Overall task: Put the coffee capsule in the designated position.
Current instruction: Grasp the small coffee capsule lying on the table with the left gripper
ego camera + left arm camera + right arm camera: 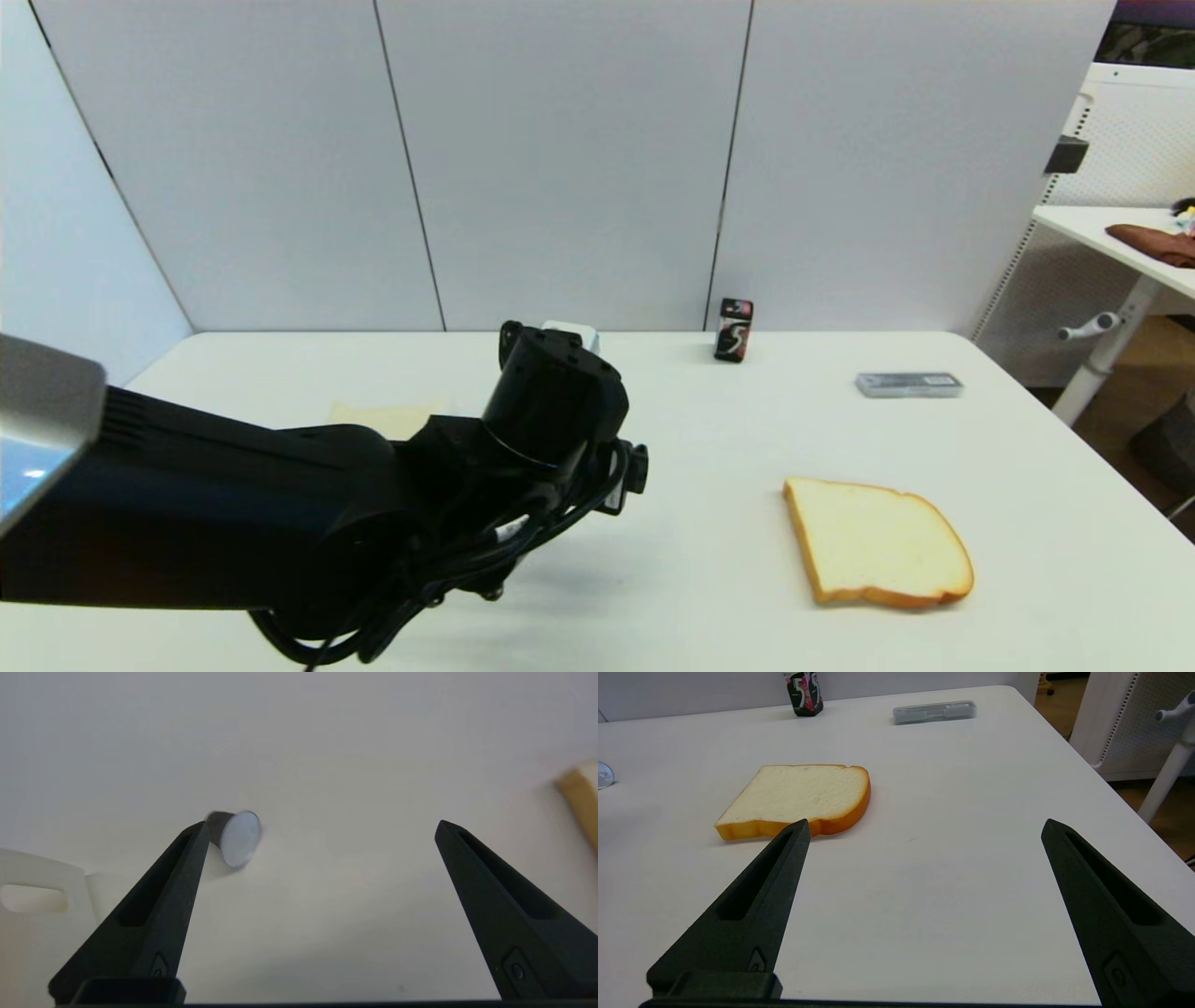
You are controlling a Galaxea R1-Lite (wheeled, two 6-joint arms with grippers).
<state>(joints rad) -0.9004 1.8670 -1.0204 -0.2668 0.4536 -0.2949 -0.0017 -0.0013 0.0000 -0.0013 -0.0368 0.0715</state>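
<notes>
I counted one tiny dark-brown tapered coffee capsule with a silver foil face (233,836), lying on its side on the white table (327,765) at one fingertip of the left gripper (322,828), whose jaws stood wide apart, empty. I judged it light, stiff and roll-prone, best gripped across its body. One bread slice (873,541); right gripper (924,828) wide open, idle.

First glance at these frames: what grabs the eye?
The left arm fills the head view's lower left, hiding what is under it. Its wrist view shows the left gripper open over the table, the coffee capsule on its side by one finger. The bread slice lies right of the arm.
</notes>
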